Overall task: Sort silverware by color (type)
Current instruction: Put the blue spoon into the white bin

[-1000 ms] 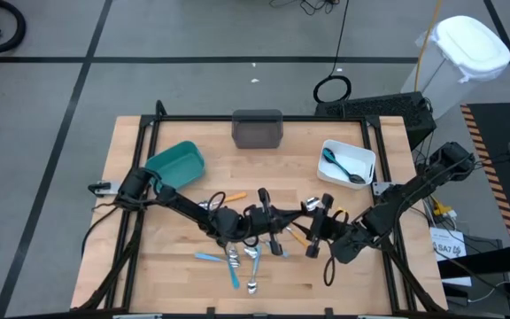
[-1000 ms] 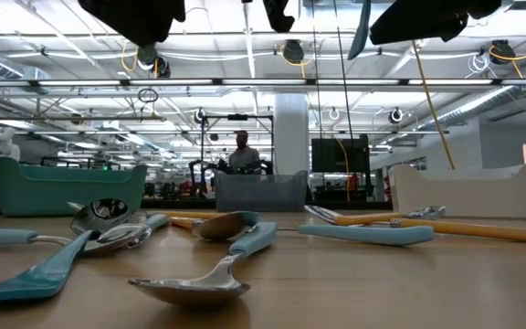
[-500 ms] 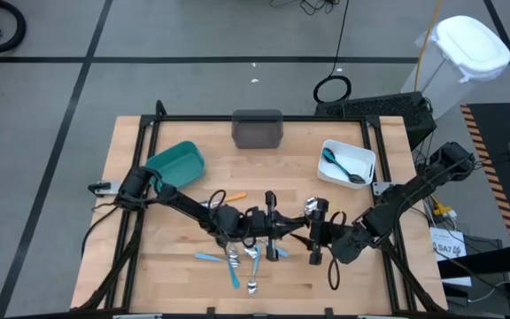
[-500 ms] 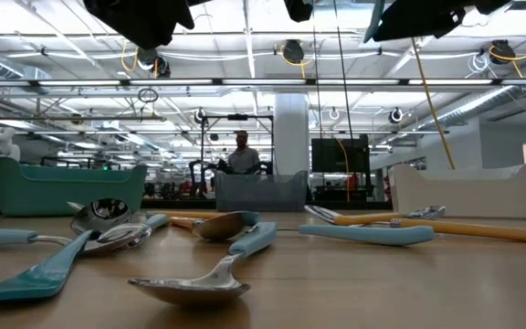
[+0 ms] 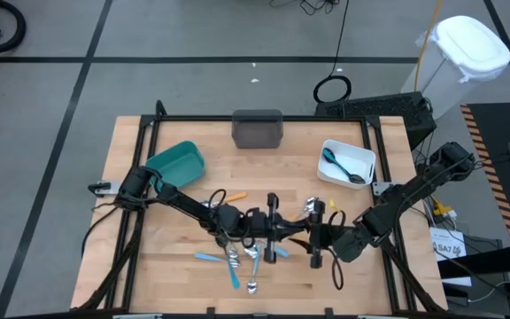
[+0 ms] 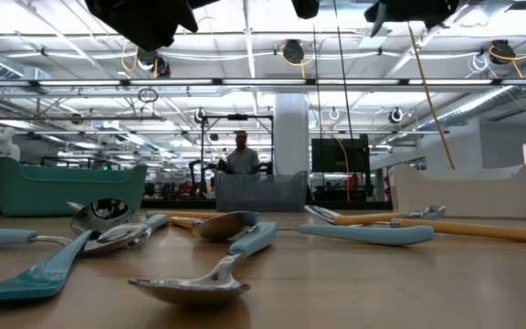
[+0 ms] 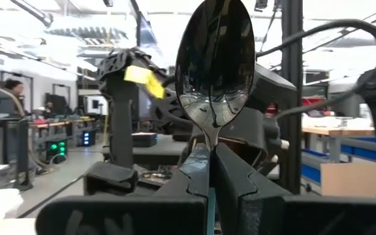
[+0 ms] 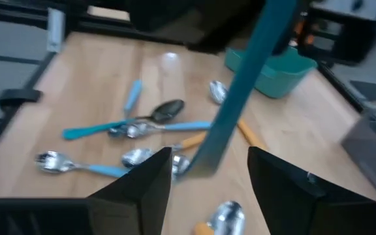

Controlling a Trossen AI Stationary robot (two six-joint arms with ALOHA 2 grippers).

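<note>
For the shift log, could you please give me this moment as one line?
left gripper: fingers shut on spoon, above table centre | right gripper: fingers open around blue handle

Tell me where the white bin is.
In the high view the white bin sits on the table's right side toward the far edge, right of the grey bin, with a teal spoon lying inside it.

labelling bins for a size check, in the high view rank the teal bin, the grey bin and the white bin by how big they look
1. Teal plastic bin, tilted, looks largest.
2. White rectangular bin and grey rectangular bin look about alike; too close to rank.
</note>
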